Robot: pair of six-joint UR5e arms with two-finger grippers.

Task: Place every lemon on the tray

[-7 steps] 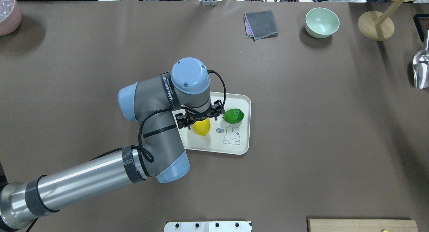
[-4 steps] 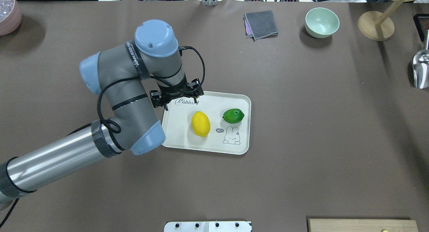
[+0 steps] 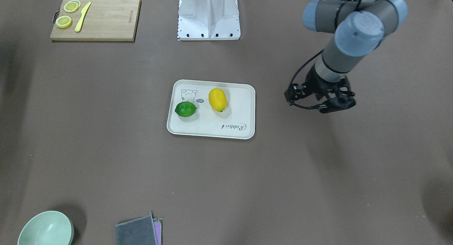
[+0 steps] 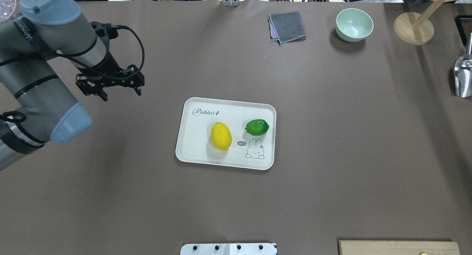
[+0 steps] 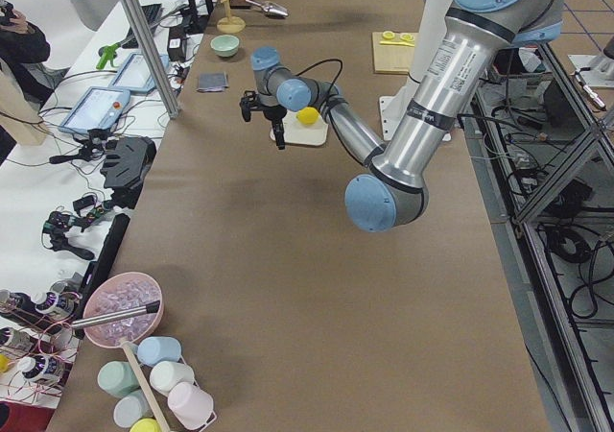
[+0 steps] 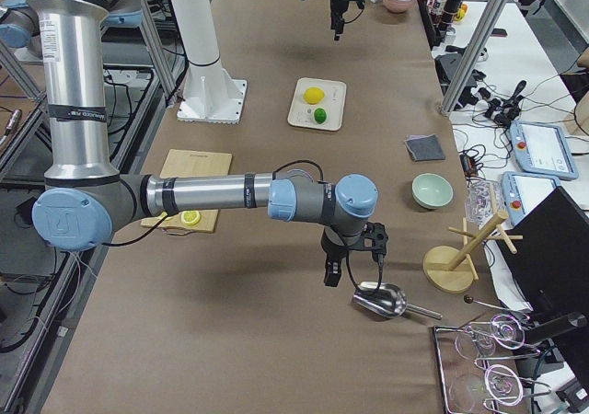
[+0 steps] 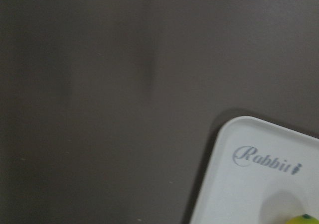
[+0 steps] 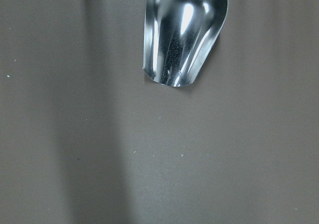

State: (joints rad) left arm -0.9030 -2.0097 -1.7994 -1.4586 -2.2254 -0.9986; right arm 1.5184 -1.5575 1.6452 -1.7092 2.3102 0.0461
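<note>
The off-white tray [image 4: 191,137] lies mid-table. The yellow lemon [image 4: 221,136] and the green lemon [image 4: 257,127] both rest on it, apart from each other, next to the rabbit drawing. They also show in the front-facing view, yellow [image 3: 217,100] and green [image 3: 185,109]. My left gripper [image 4: 121,94] is open and empty, raised above bare table well to the left of the tray. The left wrist view shows the tray corner [image 7: 239,184]. My right gripper [image 6: 336,271] shows only in the exterior right view, open and empty.
A wooden cutting board [image 3: 95,18] with lemon slices [image 3: 64,21] and a yellow knife lies near the robot base. A green bowl [image 4: 354,24], grey cloth [image 4: 287,26], wooden stand [image 4: 413,28] and metal scoop [image 4: 462,76] are at the far right.
My left arm has drawn back from over the tray, up and to the left, with its gripper empty. The yellow lemon stays on the tray. The green lemon has not moved.
</note>
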